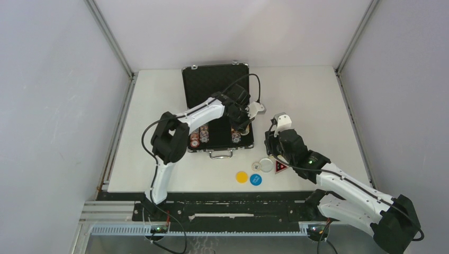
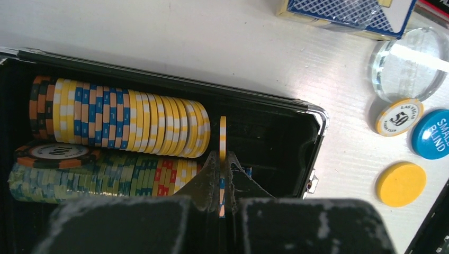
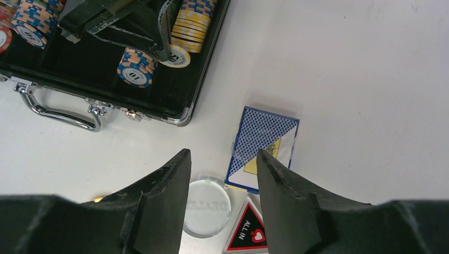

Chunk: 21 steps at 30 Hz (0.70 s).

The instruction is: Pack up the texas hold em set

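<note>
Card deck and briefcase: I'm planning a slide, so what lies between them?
Only bare table, seen in the right wrist view, separates the card deck from the briefcase.

A white table (image 1: 153,100) sits centre. Grey panels (image 1: 47,106) stand at nine, twelve and three o'clock. A black rail (image 1: 238,197) lies at six.

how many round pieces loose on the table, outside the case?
4, clustered by the case, handle side: clear dealer button beside the card deck, 50 chip next to it, blue small-blind button, plain yellow button. Others may be hidden.

Lab: white walls (image 1: 53,106), aluminium frame (image 1: 109,38)
</note>
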Motion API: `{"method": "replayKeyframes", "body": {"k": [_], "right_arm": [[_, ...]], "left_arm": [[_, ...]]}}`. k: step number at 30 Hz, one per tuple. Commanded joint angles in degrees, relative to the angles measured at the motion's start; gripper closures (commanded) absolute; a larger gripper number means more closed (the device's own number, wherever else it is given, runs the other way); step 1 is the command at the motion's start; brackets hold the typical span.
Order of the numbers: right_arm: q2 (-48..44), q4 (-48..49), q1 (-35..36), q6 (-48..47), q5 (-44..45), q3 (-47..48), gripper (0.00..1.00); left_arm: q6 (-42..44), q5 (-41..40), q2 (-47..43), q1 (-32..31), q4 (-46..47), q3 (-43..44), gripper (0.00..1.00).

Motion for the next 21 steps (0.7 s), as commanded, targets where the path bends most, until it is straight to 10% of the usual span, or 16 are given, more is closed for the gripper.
{"method": "replayKeyframes", "body": {"k": [1, 21], "right_arm": [[-0.1, 2.6, -0.5, 0.8, 0.0, 0.0, 0.43], [0.5, 2.7, -1.1, 0.8, -0.3, -0.4, 0.44]], "left_arm": [[1.0, -1.5, 1.6, 0.0, 0.2, 2.0, 1.00], [2.9, -6.5, 7.3, 1.4, -2.8, 10.8, 1.00]]}}
